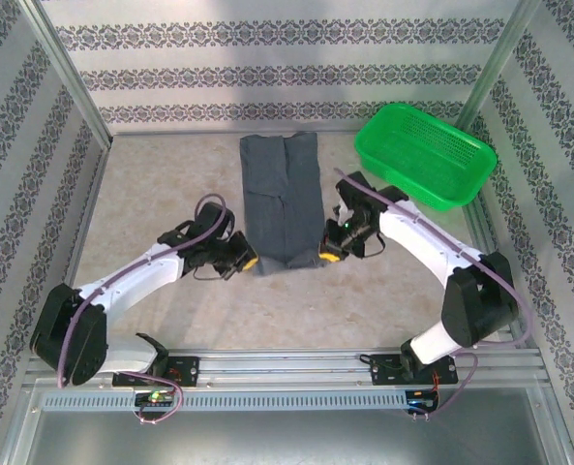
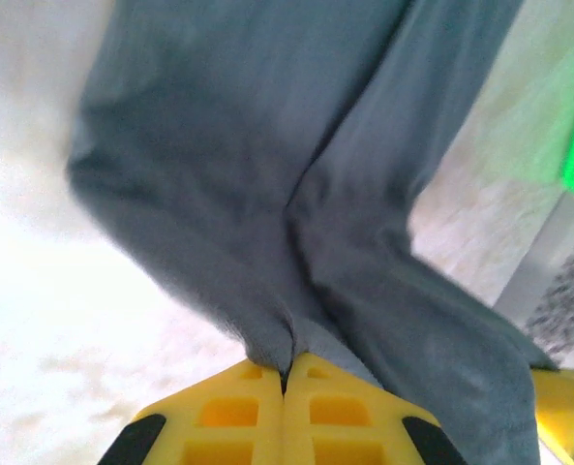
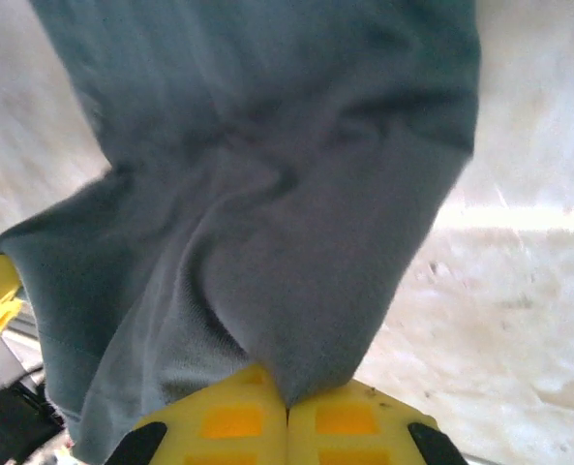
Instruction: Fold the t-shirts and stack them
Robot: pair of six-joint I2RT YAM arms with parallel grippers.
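A dark slate-grey t-shirt [image 1: 282,199] lies on the table as a long narrow strip, both sides folded in, running from the back toward the arms. My left gripper [image 1: 249,262] is shut on its near left corner; in the left wrist view the cloth [image 2: 296,194] bunches into the closed yellow fingers [image 2: 238,412]. My right gripper [image 1: 330,255] is shut on the near right corner, and the right wrist view shows grey fabric [image 3: 296,242] pinched between its yellow fingers [image 3: 349,421]. The near hem is lifted slightly off the table.
A green mesh basket [image 1: 424,157] stands at the back right, close to the right arm's elbow. Patterned walls enclose the table on three sides, and a metal rail runs along the near edge.
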